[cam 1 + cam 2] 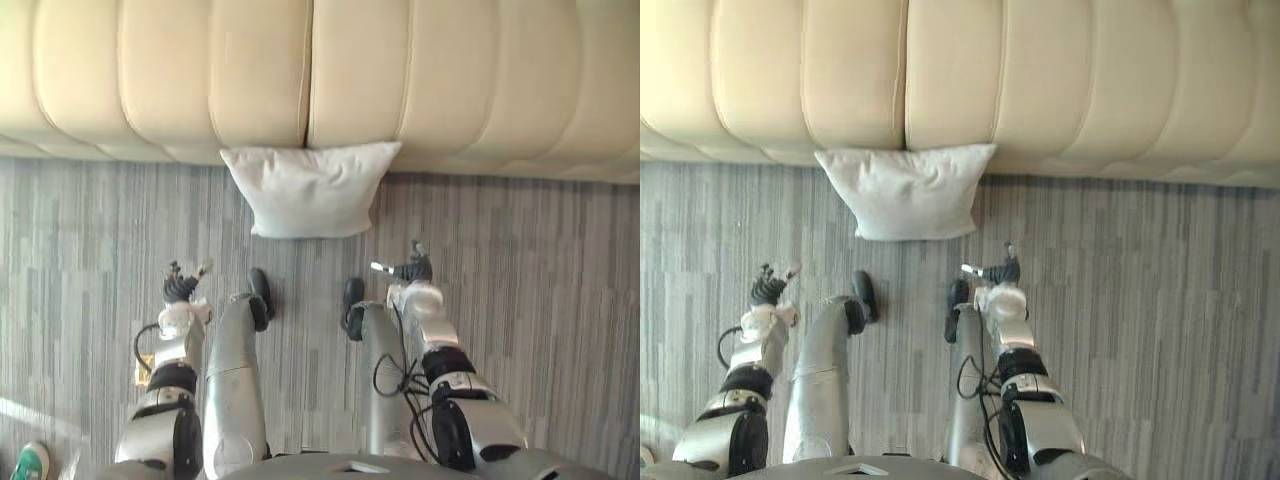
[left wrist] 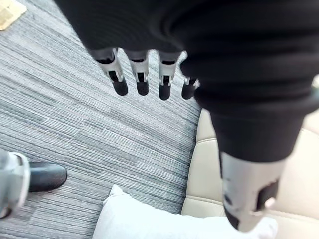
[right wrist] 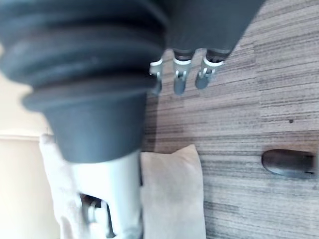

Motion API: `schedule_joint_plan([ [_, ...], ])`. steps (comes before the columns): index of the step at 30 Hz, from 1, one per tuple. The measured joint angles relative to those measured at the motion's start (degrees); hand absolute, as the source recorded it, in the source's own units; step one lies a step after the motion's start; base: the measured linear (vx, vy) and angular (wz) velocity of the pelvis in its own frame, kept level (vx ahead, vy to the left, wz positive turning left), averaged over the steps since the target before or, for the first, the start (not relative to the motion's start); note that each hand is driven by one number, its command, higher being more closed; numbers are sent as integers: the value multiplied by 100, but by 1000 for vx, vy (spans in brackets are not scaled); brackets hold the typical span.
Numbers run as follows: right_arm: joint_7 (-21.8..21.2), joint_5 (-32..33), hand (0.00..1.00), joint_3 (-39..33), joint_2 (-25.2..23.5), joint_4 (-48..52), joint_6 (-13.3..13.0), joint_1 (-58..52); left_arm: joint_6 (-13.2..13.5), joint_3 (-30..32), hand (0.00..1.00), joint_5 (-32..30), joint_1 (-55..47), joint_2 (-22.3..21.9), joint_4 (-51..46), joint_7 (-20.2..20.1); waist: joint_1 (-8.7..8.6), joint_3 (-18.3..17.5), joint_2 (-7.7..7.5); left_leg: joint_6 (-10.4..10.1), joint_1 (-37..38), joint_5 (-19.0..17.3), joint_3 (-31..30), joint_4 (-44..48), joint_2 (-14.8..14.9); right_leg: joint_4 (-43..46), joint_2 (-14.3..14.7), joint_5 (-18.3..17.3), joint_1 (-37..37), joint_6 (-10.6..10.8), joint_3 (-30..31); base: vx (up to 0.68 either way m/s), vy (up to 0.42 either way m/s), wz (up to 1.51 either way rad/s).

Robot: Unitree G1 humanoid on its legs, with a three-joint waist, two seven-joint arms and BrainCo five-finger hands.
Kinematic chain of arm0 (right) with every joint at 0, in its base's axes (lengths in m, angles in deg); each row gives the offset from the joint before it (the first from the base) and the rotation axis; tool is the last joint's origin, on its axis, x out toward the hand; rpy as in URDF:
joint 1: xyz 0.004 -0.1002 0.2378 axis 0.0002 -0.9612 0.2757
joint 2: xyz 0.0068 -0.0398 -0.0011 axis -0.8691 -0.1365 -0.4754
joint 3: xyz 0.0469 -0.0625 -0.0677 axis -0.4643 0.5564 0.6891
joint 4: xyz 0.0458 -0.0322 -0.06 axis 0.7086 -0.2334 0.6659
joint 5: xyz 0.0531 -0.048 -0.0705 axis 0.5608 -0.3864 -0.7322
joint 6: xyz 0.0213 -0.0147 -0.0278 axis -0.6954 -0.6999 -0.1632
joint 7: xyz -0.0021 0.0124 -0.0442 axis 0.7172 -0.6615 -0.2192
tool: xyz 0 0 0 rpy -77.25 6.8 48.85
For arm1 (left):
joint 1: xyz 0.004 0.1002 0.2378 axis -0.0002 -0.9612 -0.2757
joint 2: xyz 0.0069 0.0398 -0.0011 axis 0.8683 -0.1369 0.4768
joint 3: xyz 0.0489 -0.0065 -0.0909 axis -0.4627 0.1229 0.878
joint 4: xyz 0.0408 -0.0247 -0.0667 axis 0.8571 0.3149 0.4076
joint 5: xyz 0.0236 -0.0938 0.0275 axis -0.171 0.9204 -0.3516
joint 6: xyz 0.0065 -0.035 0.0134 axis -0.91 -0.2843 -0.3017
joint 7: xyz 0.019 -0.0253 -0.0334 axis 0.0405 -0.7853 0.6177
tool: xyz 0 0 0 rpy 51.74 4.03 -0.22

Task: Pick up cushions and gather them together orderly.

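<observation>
Left robot hand (image 1: 182, 288) relaxed | right robot hand (image 1: 412, 270) relaxed | one cushion (image 1: 310, 190) against sofa (image 1: 450, 80)

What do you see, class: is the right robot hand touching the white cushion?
Apart. The left eye view shows a strip of bare carpet between the right robot hand and the white cushion.

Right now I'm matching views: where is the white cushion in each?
Left eye view: white cushion, upper centre, against the cream sofa.
Right eye view: upper, left of centre.
Left wrist view: between carpet and cream sofa.
Right wrist view: on carpet beside the cream sofa.
Shared landmark: the cream sofa.
</observation>
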Motion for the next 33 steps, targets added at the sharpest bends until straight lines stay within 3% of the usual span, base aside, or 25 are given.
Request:
schedule_joint_plan([
  [11,416,316,0,-101,430,13,4,2046,19,-9,0,223,1261,244,-425,223,-60,521,9,-84,-1781,94,-183,709,146,1112,18,-226,-1944,-100,59,-33,-44,3],
  [20,700,306,0,368,567,73,8,3571,22,-179,0,335,2534,741,-643,469,-51,691,13,-100,-2608,206,-260,904,229,1432,38,-220,-2784,-119,12,-26,-5,3],
  [25,863,298,0,575,557,354,4,3955,22,-461,0,320,3170,775,-799,525,-38,703,12,-97,-2862,255,-295,907,208,1515,20,-220,-3034,-118,-11,-20,6,6],
  [26,914,296,100,583,527,415,9,4035,27,-556,0,307,3288,780,-873,577,-37,703,12,-115,-2930,271,-323,883,190,1481,11,-222,-3089,-133,-25,-19,14,6],
  [27,1045,294,100,586,468,465,13,4140,27,-666,100,215,3479,784,-906,622,-37,703,11,-135,-3000,307,-348,836,183,1457,10,-216,-3145,-143,-53,-20,14,9],
  [33,1333,288,100,602,255,492,29,4413,24,-1063,100,109,4107,786,-1154,869,-56,704,10,-237,-3020,513,-408,448,98,1230,-1,-151,-3160,-251,-180,0,-1,8],
])
